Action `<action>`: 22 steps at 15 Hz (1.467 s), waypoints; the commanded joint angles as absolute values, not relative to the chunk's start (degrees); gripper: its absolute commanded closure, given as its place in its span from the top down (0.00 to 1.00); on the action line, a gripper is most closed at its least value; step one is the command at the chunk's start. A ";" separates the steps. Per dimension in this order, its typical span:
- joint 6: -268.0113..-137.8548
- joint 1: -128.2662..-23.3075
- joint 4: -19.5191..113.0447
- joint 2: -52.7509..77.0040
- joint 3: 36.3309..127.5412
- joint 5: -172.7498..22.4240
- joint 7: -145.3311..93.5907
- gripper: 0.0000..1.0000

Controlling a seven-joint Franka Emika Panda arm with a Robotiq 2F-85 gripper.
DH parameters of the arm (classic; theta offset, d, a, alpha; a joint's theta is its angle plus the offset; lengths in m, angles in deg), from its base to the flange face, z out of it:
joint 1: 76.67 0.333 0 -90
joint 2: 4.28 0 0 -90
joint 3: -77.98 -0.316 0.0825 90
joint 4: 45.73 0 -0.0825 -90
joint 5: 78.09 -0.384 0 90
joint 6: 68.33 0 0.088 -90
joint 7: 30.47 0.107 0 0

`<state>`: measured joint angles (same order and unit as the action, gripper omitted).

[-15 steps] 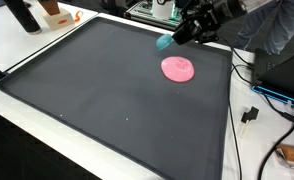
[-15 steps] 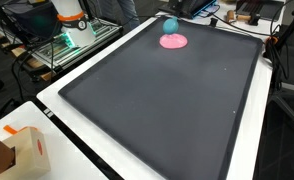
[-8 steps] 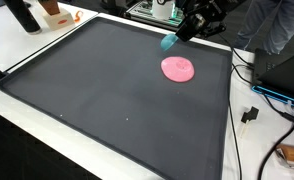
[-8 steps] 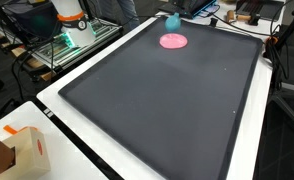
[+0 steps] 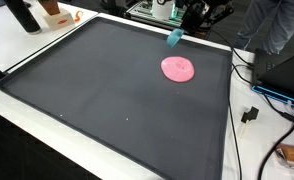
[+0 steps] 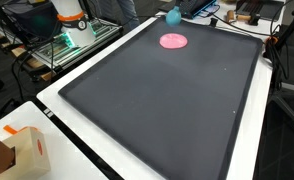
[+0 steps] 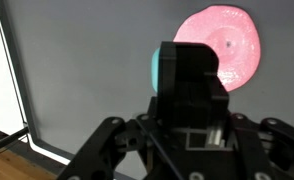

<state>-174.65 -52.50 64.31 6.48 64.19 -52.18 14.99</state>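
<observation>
A small teal object (image 5: 173, 38) hangs in the air above the far edge of a large black mat (image 5: 97, 95), clamped between the fingers of the robot's gripper (image 5: 178, 32). The dark arm reaches down to it from the cluttered background at the top of the frame. In an exterior view the teal object (image 6: 173, 16) shows as a small blob just past the mat's far border, clear of the surface. It looks short and stubby, and slightly tilted in the grip; its exact shape is too small to make out. In the wrist view only a sliver of the teal object (image 7: 164, 68) shows, beside the black gripper body that hides the rest. On the mat near it lies a flat, round pink disc (image 5: 178, 68), the only other thing on the dark surface. The disc sits on the camera side of the gripper in both exterior views, below the held object and apart from it. In the wrist view the pink disc (image 7: 227, 42) lies ahead of the fingers, toward the upper right. The mat rests on a white table (image 5: 32, 45). Cables (image 5: 249, 112) trail along one side, and a cardboard box (image 6: 22, 150) stands at a near corner.
</observation>
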 commanded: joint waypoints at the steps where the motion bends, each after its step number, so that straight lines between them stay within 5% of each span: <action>1: -178.77 -54.60 69.71 0.99 63.36 -56.65 11.28 0.26; 12: -185.32 -56.97 75.68 -5.06 62.94 -63.09 4.21 0.26; 13: -183.22 -56.74 72.57 -2.40 62.72 -61.23 5.95 0.51; 22: -183.75 -56.97 73.30 -3.11 62.60 -61.42 5.50 0.51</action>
<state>-183.95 -55.91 73.51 -3.18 63.70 -61.42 5.50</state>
